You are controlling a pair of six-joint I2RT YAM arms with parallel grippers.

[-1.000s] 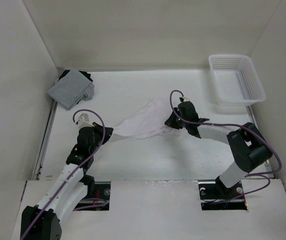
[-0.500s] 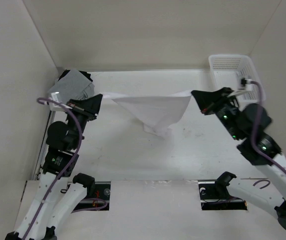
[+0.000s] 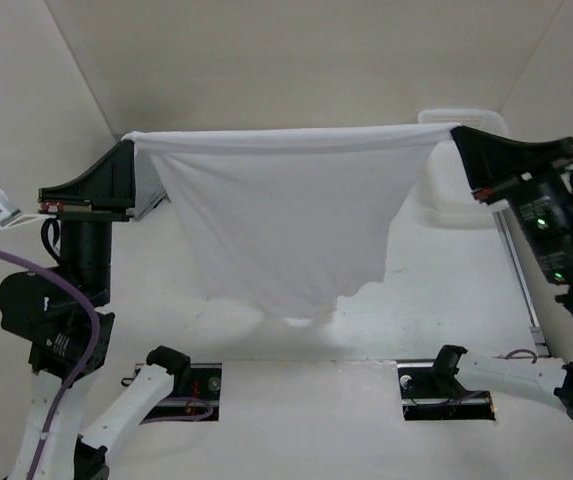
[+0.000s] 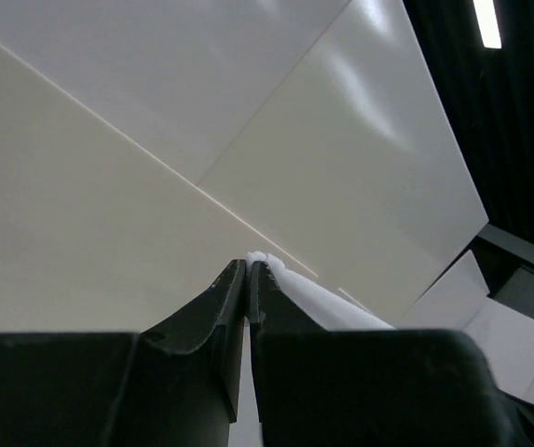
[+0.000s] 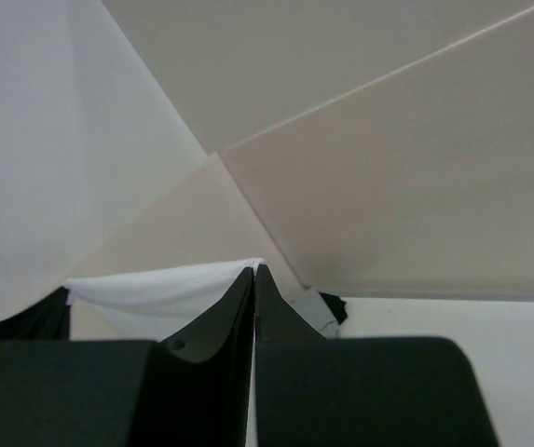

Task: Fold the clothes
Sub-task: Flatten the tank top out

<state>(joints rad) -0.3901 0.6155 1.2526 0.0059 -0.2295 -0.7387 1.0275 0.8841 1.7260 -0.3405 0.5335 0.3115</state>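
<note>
Left tool (image 3: 132, 150): raised high at the left of the scene, mine is clamped on one top corner of the white tank top (image 3: 286, 220). My wrist camera shows a small tuft of white fabric nipped between the two dark fingertips, with a small gap between them.
Right tool (image 3: 456, 131): raised to about the same height on the right and clamped on the opposite top corner. My wrist camera there shows the fingertips pressed together, with the white edge running off to the left from them.
Tank top: held in the air by its top edge, stretched taut and nearly level between my two tools. It faces the overhead camera as a broad white sheet and narrows downward to an uneven lower edge over the near middle of the surface (image 3: 446, 300). Whether the lowest part touches the surface I cannot tell.
Basket (image 3: 461, 205): white plastic, at the far right corner of the surface, partly hidden behind the lifted fabric and my right tool.
Grey garment (image 5: 311, 310): seen clearly only from my right wrist, a grey piece with dark cloth beside it. It lies low in the far corner where the walls meet, below the lifted white edge.
Arms: both reach up and outward from their bases at the near edge, and a purple cable loops beside my left one.
</note>
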